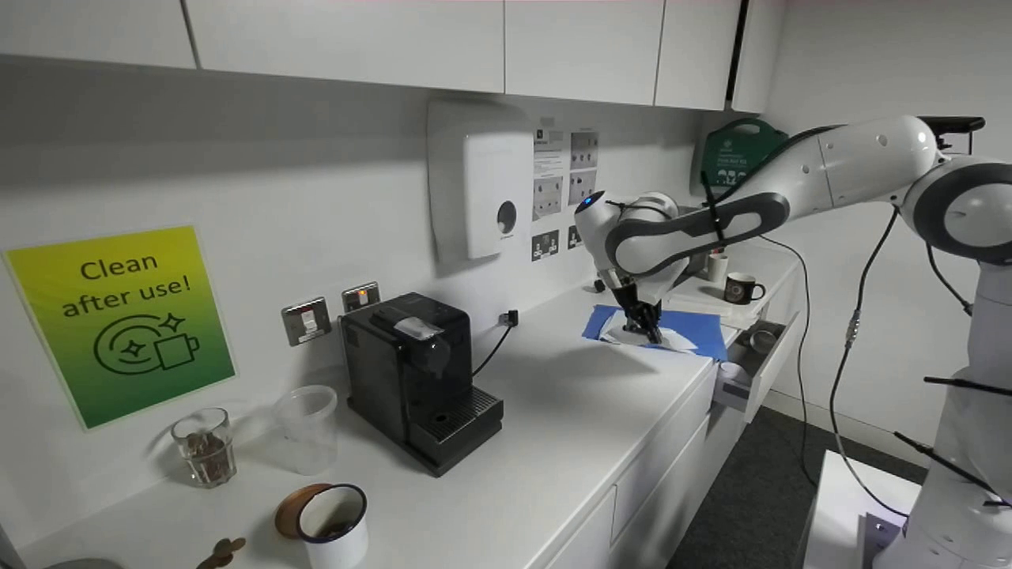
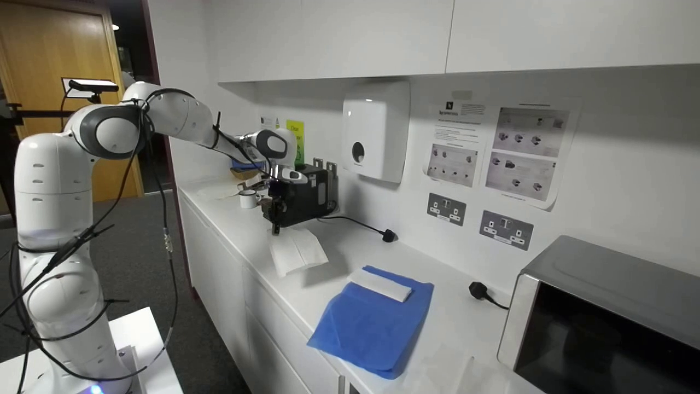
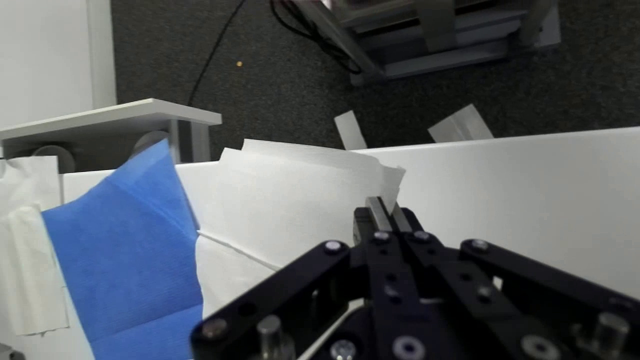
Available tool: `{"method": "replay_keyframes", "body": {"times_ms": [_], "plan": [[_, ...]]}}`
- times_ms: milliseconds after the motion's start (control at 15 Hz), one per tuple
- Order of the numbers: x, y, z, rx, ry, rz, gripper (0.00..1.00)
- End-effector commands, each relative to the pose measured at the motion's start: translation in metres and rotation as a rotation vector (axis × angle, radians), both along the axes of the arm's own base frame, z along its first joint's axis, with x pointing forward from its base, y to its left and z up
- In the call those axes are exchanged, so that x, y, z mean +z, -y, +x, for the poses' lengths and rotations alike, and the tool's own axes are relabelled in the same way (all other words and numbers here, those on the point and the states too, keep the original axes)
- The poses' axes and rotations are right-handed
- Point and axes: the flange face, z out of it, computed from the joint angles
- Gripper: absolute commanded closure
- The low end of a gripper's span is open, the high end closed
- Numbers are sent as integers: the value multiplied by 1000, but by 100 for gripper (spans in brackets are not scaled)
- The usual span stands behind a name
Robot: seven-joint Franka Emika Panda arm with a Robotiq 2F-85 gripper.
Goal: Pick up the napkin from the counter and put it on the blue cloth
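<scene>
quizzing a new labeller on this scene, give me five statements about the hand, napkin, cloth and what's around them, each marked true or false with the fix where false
1. The hand is closed on a white napkin. True.
2. A folded white strip lies on the blue cloth. True.
3. The white napkin in the hand rests on the blue cloth. False: it is held above the counter, apart from the blue cloth.
4. The yellow-green sign on the wall says "Clean after use!" True.
5. Nothing pulls out or stands open along the worktop. False: the drawer by the blue cloth is open.
</scene>
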Motion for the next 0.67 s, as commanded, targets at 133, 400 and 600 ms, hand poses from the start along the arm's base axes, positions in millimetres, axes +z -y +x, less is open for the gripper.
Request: {"method": "replay_keyframes", "body": {"times_ms": [133, 400, 600], "plan": [[-5, 36, 5, 163, -116, -159, 100], [-11, 61, 12, 248, -157, -206, 100], [-15, 81, 16, 270, -173, -218, 100]]}}
